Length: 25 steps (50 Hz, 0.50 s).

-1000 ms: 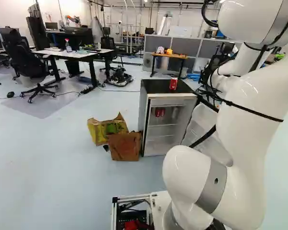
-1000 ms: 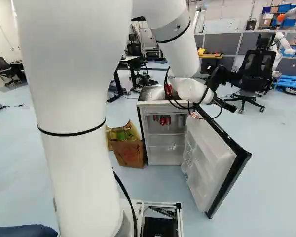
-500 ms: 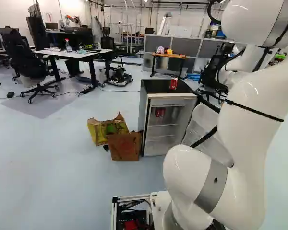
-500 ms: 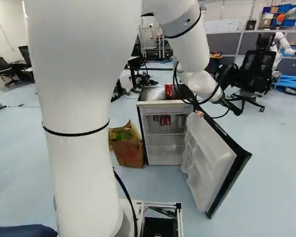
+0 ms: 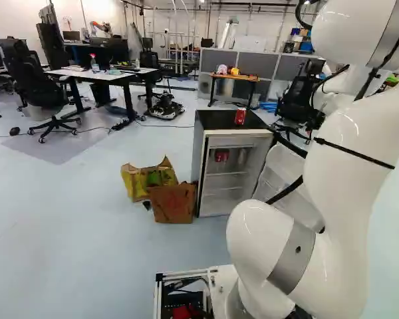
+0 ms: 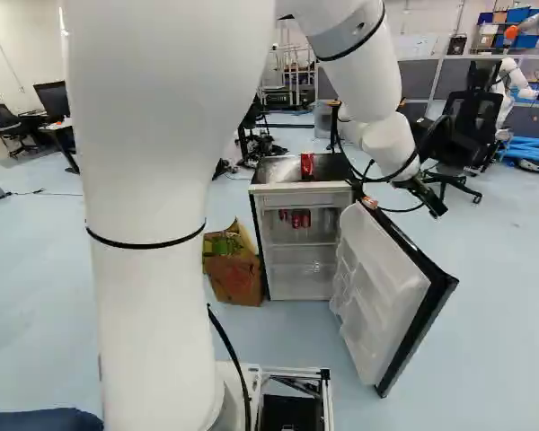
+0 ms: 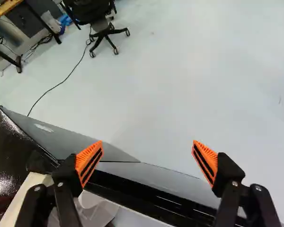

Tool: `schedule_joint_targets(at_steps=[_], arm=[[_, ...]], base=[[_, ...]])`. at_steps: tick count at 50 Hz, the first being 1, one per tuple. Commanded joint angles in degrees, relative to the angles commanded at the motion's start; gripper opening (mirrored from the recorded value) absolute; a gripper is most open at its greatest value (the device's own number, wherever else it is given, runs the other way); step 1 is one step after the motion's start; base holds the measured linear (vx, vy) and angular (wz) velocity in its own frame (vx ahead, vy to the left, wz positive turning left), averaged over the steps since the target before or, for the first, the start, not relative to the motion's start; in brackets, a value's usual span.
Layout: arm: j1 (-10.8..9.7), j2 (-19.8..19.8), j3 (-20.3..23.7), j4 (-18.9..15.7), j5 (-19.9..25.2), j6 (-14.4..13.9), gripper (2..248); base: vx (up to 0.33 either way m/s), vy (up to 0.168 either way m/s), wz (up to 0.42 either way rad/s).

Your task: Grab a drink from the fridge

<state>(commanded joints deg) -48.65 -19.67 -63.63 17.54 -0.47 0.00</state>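
My gripper (image 6: 428,196) hangs above the outer end of the open fridge door (image 6: 377,296) in the right base view. In the wrist view the gripper (image 7: 148,153) is open with nothing held, and the door's black edge (image 7: 156,196) runs beneath its orange-padded fingers. The small fridge (image 5: 201,159) stands open, with red cans (image 5: 221,155) on its upper shelf. A further red can (image 5: 240,116) rests on the black top. Past one finger, the wrist view shows part of the dark fridge top (image 7: 9,151).
Beside the fridge stand a cardboard box (image 5: 173,203) and a yellow bag (image 5: 134,183). Beyond the door is a black office chair (image 6: 467,126); a low table (image 5: 236,77) stands behind the fridge. Another robot (image 6: 512,85) is at the far right of the right base view.
My upper arm and gripper have swung rightward in the right base view, the gripper ending slightly lower, past the fridge top and over the door. The base, fridge and cans have stayed put.
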Motion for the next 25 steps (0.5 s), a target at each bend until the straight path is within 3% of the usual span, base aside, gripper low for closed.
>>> schedule_joint_targets(at_steps=[25], arm=[[-2.68, -1.63, -5.44, 1.71, -14.68, 0.00, 247]], base=[[0.000, 0.000, 0.000]])
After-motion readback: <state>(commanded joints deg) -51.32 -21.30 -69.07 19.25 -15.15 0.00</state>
